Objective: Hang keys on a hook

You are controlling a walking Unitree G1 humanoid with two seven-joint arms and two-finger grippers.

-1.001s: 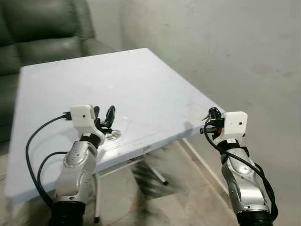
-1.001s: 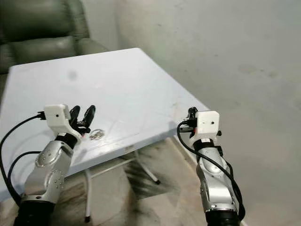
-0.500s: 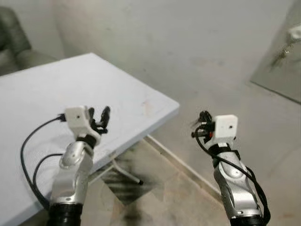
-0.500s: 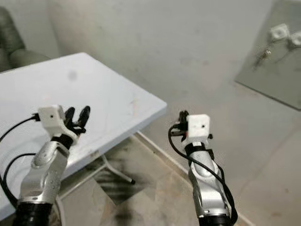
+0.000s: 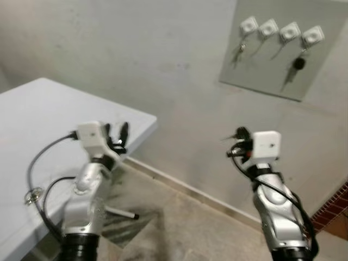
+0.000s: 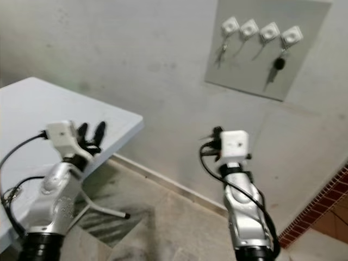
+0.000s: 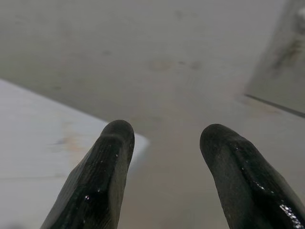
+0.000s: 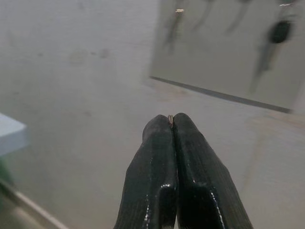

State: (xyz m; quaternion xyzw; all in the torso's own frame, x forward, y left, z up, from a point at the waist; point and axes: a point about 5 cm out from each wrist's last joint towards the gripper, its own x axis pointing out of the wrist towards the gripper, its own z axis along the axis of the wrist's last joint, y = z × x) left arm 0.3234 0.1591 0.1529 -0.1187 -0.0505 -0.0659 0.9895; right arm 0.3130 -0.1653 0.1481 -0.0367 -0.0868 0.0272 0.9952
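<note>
The camera has swung right since the earlier frames: the table (image 5: 32,125), which then took up most of the view, now sits at the left edge, and a grey board (image 5: 274,51) with hooks has come into sight high on the wall. There are four white hooks (image 5: 249,25) in a row on the board; keys hang from them, one with a dark head (image 5: 298,63) under the rightmost hook, each hanging with its long axis roughly vertical, tip down. Both arms are raised as before. The right gripper (image 8: 171,125) has its fingers pressed together, pinching a thin metal sliver at the tips, most likely the keys, too little showing to tell its direction; it points toward the board and is well apart from it. The left gripper (image 7: 164,138) is spread wide and holds nothing, near the table corner. A small ring-like metal thing (image 5: 32,196) lies on the table beside the left arm's cable
</note>
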